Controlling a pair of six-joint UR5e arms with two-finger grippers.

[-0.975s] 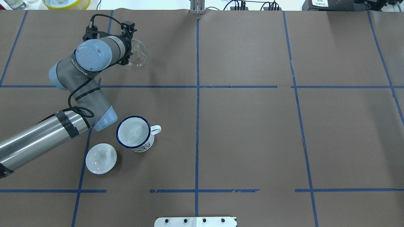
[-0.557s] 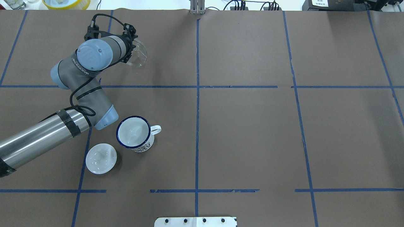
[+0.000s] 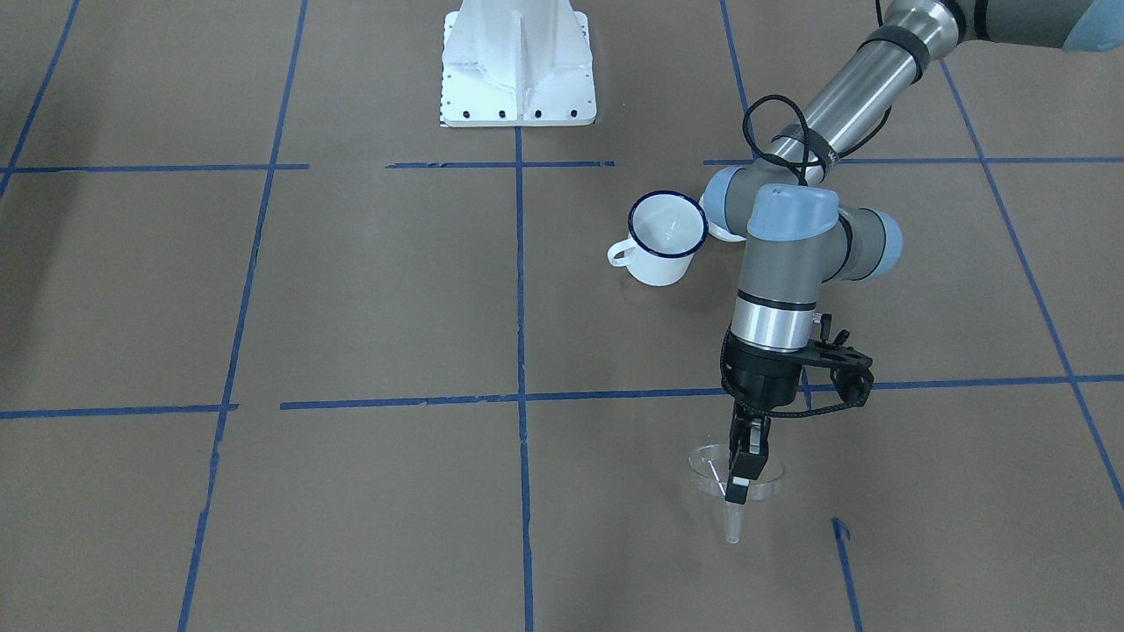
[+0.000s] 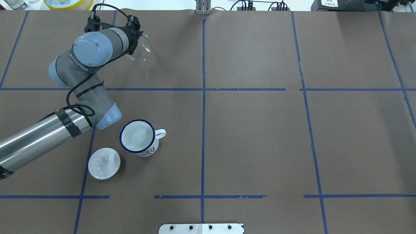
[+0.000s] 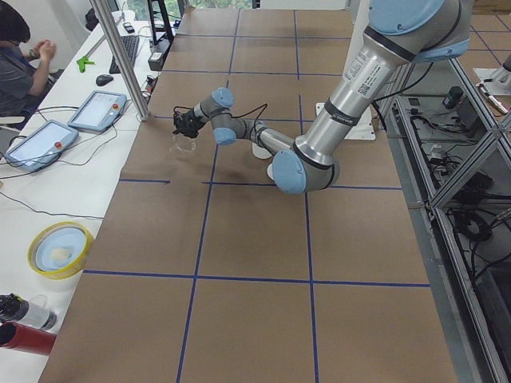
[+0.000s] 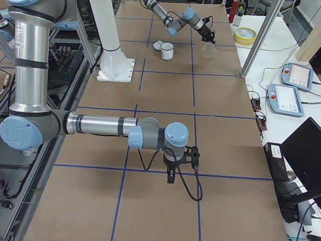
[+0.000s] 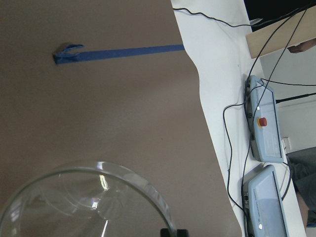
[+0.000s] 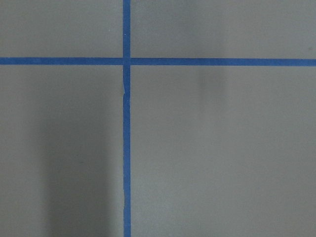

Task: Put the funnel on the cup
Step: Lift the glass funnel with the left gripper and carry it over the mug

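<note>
My left gripper (image 3: 742, 478) is shut on the rim of the clear funnel (image 3: 713, 465), which hangs with its spout pointing down over the brown table. In the overhead view the funnel (image 4: 141, 48) shows at the far left, next to the wrist. Its rim fills the bottom of the left wrist view (image 7: 89, 197). The white mug with the blue rim (image 4: 138, 138) stands upright and empty nearer the robot, well apart from the funnel; it also shows in the front view (image 3: 667, 237). My right gripper (image 6: 170, 178) shows only in the exterior right view, so I cannot tell its state.
A round white knobbed lid (image 4: 104, 163) lies beside the mug, on its near left. The left forearm (image 4: 39, 143) passes close to the mug and lid. The white robot base (image 3: 518, 66) stands at the table's near edge. A yellow bowl (image 4: 68, 3) sits beyond the far edge.
My left wrist has shifted toward the far edge of the table, carrying the funnel with it. The mug and the lid have not moved.
</note>
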